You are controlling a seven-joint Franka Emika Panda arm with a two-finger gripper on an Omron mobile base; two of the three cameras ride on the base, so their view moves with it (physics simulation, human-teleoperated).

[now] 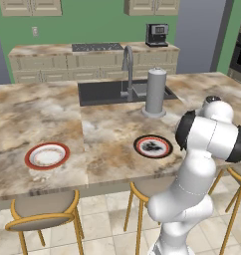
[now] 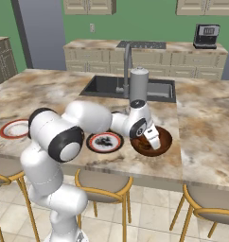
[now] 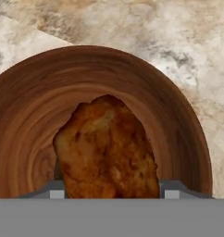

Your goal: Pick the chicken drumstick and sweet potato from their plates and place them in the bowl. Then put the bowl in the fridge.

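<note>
Between the fingertips: chicken drumstick (image 3: 107,148), mottled orange-brown, lumpy, narrowing toward the far end.
Grip: gripper (image 3: 107,192) jaws are pressing on the drumstick from both sides.
Below the hand: wood-grained bowl (image 3: 178,120) is sitting directly under the drumstick.
Count: two plates, red-rimmed (image 1: 47,156) and black-rimmed (image 2: 104,142); one bowl; one drumstick.

a reddish-brown drumstick (image 3: 107,148) sits over the inside of the wood-like bowl (image 3: 21,115), which rests on the counter just right of the black-rimmed plate (image 2: 105,142); the red-rimmed plate (image 1: 47,155) lies well apart to the left.
</note>
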